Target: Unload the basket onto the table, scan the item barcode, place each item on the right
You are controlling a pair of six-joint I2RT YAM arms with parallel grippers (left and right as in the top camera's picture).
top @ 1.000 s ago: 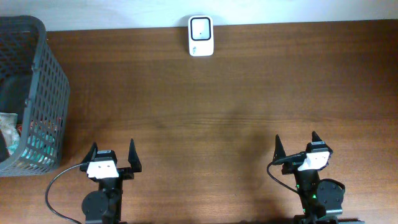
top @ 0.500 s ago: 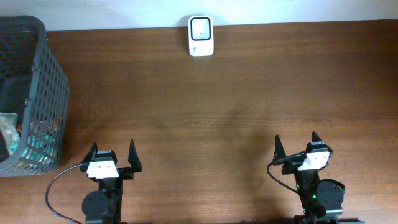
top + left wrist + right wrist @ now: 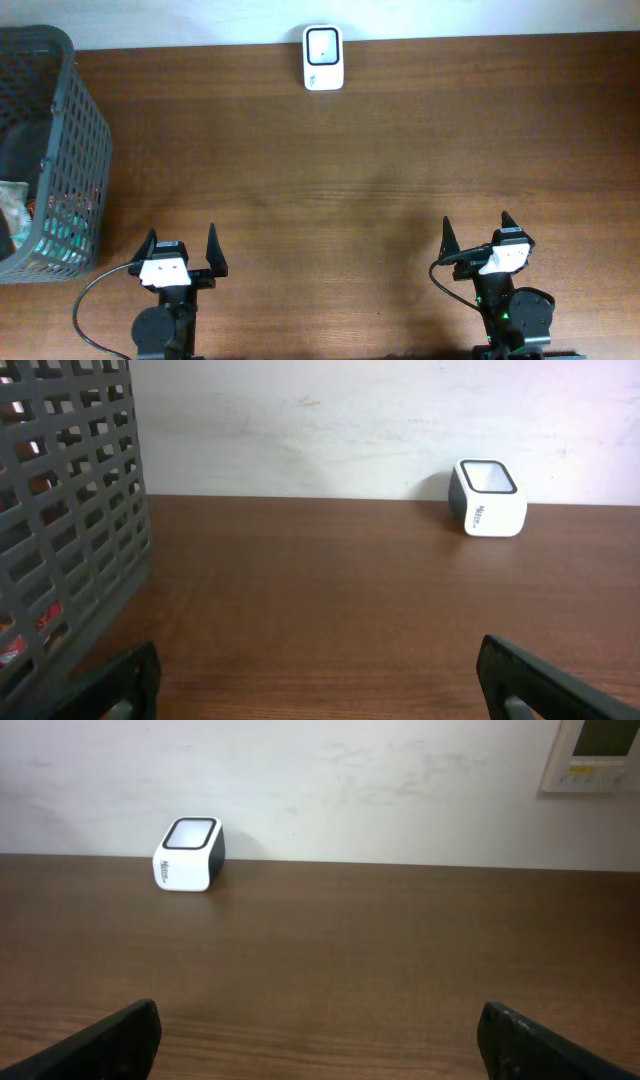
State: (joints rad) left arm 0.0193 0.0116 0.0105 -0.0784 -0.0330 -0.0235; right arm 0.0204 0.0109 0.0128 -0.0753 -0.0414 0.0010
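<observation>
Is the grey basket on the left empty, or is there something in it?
Not empty: the basket holds items, visible from overhead and through its mesh wall. What they are, cannot tell.

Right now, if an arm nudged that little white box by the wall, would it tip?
The white box looks squat and wide-based, so it would probably slide rather than tip. Its hard, smooth-looking shell may be slippery to pinch.

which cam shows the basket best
Overhead: it looks down into the basket, showing its rim, mesh wall and some items inside, though its left part is cut off. The left wrist view shows only one mesh wall at the frame edge. The right wrist view does not show it.
</observation>
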